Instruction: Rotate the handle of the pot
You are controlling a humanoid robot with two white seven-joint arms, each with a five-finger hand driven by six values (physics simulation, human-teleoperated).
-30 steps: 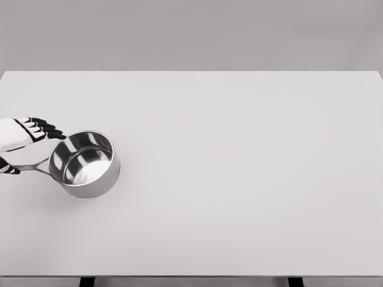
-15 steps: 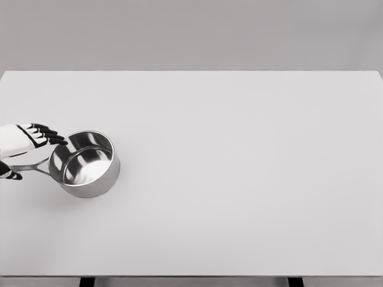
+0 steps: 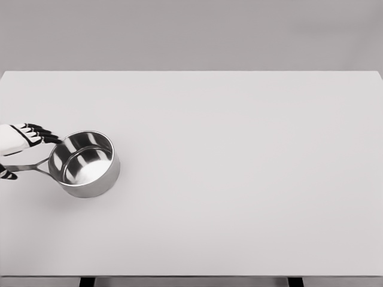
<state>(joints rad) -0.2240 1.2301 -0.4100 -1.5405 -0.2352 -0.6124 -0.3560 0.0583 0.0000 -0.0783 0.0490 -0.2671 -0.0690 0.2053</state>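
At the far left edge I see my left hand (image 3: 21, 139), fingers (image 3: 43, 133) extended and loosely spread toward the pot's rim, grasping nothing; a dark tip (image 3: 7, 174) below sits by the handle's end, contact unclear. The handle (image 3: 31, 167) points to nine o'clock from the pot (image 3: 85, 164), its long axis running nearly left–right, tilted slightly. The pot stands upright at the bench's (image 3: 239, 179) left side, mouth up. I judge the rotation barely begun: the handle is not gripped, and the turn remains.

Steel pot (image 3: 84, 164) on white table (image 3: 239, 179), left robot hand (image 3: 18, 143) open beside its handle (image 3: 30, 167).
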